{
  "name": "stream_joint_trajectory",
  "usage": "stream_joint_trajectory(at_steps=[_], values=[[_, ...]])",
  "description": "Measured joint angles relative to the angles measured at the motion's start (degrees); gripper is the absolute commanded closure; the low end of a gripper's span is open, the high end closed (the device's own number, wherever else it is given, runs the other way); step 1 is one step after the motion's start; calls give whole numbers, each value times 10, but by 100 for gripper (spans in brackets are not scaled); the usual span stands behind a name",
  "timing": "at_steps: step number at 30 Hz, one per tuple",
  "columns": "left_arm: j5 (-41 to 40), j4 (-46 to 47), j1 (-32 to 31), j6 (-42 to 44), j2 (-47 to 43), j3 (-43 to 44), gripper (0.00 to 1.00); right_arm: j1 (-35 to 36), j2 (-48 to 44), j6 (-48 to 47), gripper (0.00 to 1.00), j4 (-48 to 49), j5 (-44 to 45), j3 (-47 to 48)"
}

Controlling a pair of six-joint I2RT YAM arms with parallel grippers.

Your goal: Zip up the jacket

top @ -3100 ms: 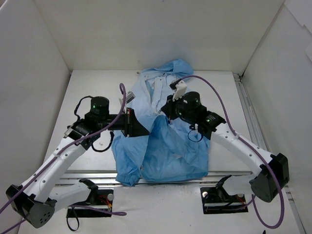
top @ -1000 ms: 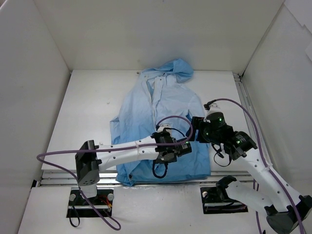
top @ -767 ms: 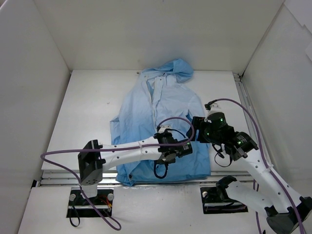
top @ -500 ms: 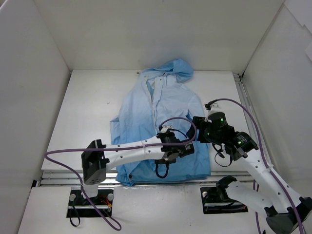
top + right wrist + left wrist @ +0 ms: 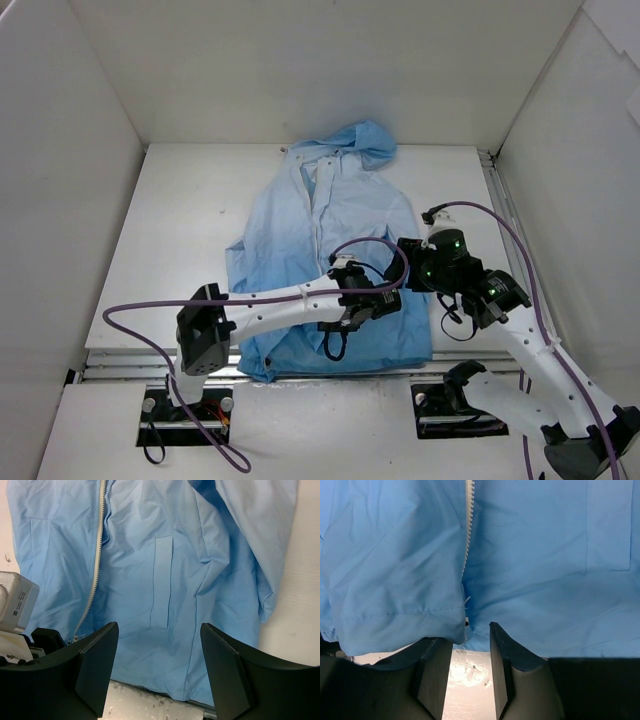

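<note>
The light blue jacket point(image 5: 290, 225) lies flat on the table, hood at the far end. Its white zipper point(image 5: 467, 535) runs down to the bottom hem point(image 5: 395, 617), and the two front panels part slightly there. My left gripper point(image 5: 468, 635) sits at the hem right at the zipper's lower end. Its jaws are open by a narrow gap with only bare table showing between them, and the hem drapes over its left fingertip point(image 5: 439, 645). My right gripper point(image 5: 159, 630) hovers partly open above the jacket's right pocket point(image 5: 161, 582), holding nothing.
White walls enclose the table on three sides. The left arm point(image 5: 280, 305) stretches across the jacket's lower part from the left. Its purple cable point(image 5: 370, 245) loops over the fabric. A metal rail point(image 5: 330, 375) runs along the near table edge just below the hem.
The left arm has slid a little to the right along the hem and its jaws have opened slightly. The right arm has moved to the right and a little lower. Earlier both arms were over a rumpled jacket, which now lies flat.
</note>
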Motion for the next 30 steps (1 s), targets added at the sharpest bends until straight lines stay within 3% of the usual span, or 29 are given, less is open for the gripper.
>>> stream_joint_trajectory(at_steps=[7, 10, 16, 18, 22, 25, 30], values=[[-3, -10, 3, 10, 14, 8, 83, -6, 2, -3, 37, 0, -10, 0], [-4, -13, 4, 14, 15, 9, 99, -6, 3, -3, 38, 0, -14, 0], [-12, -13, 8, 13, 7, 4, 100, -9, 4, -8, 37, 1, -34, 0], [-15, -8, 12, 13, -12, -15, 100, -9, 3, -14, 32, 3, -52, 0], [-22, 35, 25, 14, -120, -110, 100, -9, 3, -30, 20, 28, -114, 0], [-31, 93, 43, 25, -260, -203, 100, -9, 3, -37, 12, 56, -169, 0], [-37, 216, 81, 64, -484, -347, 100, -9, 4, -36, 19, 115, -250, 0]])
